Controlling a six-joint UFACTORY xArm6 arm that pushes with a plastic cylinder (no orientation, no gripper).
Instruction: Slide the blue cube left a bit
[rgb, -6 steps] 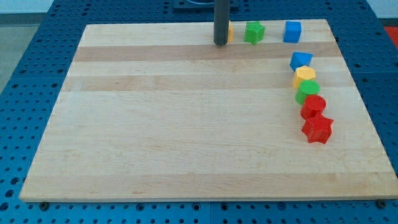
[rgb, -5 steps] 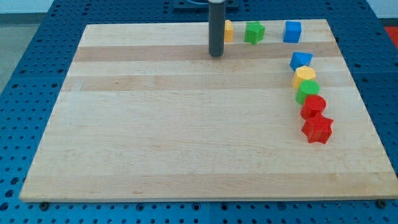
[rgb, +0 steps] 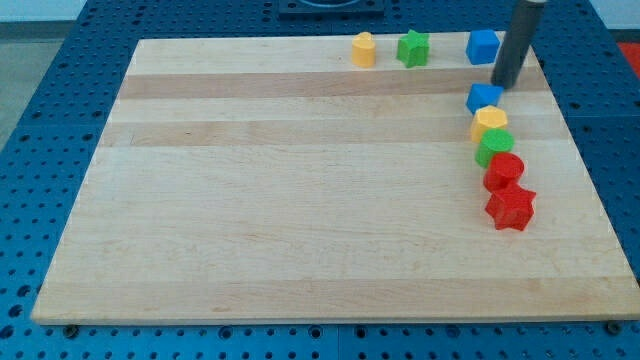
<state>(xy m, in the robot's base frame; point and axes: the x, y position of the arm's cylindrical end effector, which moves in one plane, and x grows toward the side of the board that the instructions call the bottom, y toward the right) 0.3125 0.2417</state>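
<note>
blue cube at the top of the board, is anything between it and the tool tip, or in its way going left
Nothing visible stands between them: my tip sits just right of and below the blue cube. To the cube's left lies bare board, then the green star, so a small slide looks clear.

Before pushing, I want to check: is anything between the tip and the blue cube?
No; in the camera view my tip sits just lower right of the blue cube, nothing between.

Rod (rgb: 518, 35) cut off at view's top, passing just right of blue cube
</note>
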